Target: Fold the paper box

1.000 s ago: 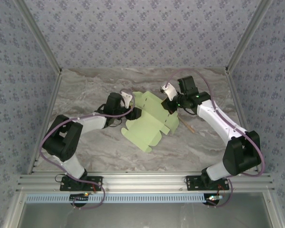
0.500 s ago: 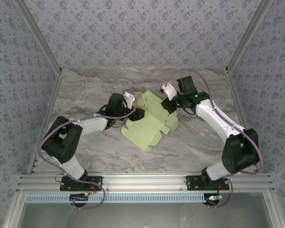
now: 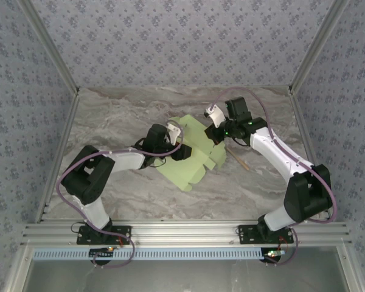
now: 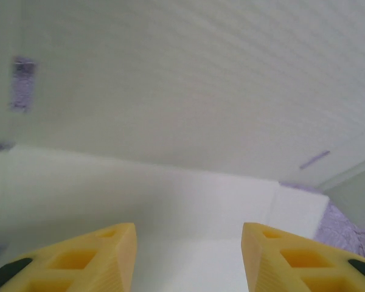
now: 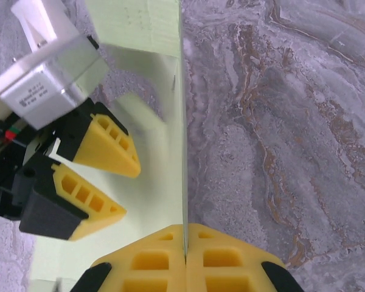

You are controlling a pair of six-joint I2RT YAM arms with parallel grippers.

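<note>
The paper box (image 3: 194,165) is a pale lime-green die-cut sheet lying mid-table, partly folded, with one flap standing upright. My right gripper (image 3: 216,131) is shut on that flap. In the right wrist view the card's thin edge (image 5: 184,152) runs straight up from between the closed jaws of that gripper (image 5: 185,246). My left gripper (image 3: 177,147) reaches over the sheet from the left, open, with nothing between its fingers (image 5: 106,146). In the left wrist view the two yellow fingertips (image 4: 106,255) stand apart just above the pale card (image 4: 182,91).
A thin tan wooden stick (image 3: 238,159) lies on the marble table (image 3: 121,115) just right of the sheet, under the right arm. Patterned walls close the back and both sides. Bare marble (image 5: 280,121) shows right of the held flap.
My left gripper has slid rightward onto the sheet and its jaws have narrowed a little. The sheet's left side is now under it. The right gripper holds its flap nearly still.
</note>
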